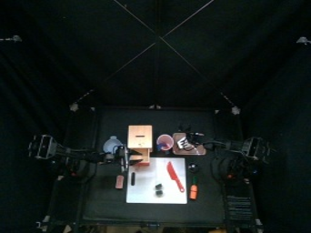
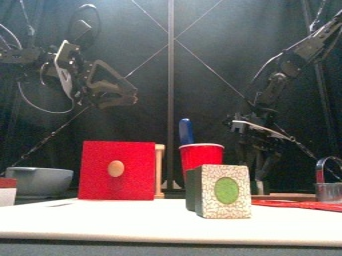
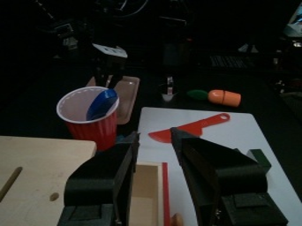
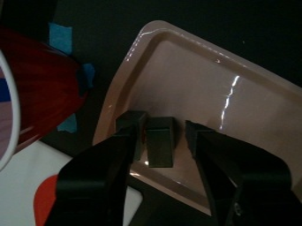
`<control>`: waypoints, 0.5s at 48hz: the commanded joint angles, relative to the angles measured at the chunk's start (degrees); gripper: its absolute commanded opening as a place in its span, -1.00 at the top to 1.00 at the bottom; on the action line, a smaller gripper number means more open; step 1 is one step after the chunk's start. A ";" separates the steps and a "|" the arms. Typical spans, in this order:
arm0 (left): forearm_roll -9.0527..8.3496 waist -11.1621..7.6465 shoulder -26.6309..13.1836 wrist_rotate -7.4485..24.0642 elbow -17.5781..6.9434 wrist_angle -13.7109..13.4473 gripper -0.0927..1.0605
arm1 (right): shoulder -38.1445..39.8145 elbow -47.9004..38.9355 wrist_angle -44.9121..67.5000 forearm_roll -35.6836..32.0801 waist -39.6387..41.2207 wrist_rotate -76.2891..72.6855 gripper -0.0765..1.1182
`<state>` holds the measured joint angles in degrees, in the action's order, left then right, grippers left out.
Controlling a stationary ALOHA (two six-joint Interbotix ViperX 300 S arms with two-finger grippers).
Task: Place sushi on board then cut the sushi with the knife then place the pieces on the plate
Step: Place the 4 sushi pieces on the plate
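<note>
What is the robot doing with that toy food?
This is the part where sushi pieces go onto the pink tray. The right gripper is at the tray with one dark sushi piece at its tips. Another piece sits on the white board, near the red knife. The left gripper hangs open over the wooden box, holding nothing.

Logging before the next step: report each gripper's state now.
Left gripper: open, holding nothing.
Right gripper: at a sushi piece over the pink tray; not holding it.
</note>
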<state>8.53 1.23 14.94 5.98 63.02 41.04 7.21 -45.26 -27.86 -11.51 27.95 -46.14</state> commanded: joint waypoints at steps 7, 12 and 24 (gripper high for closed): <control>-0.18 -0.18 0.79 -0.09 -0.53 0.62 -0.47 | 0.88 1.85 -2.72 -0.62 0.44 -0.26 -0.60; -0.18 -0.18 0.79 -0.09 -0.62 0.53 -0.47 | 3.34 2.46 -5.01 -1.32 -0.18 -0.18 -0.60; 0.00 -0.26 0.79 -0.18 -1.67 0.62 -0.47 | 10.63 1.67 -9.05 -4.57 -17.93 3.43 -0.61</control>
<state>8.44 1.05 15.12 5.89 63.11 41.04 14.85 -44.21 -36.65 -15.12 18.81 -44.56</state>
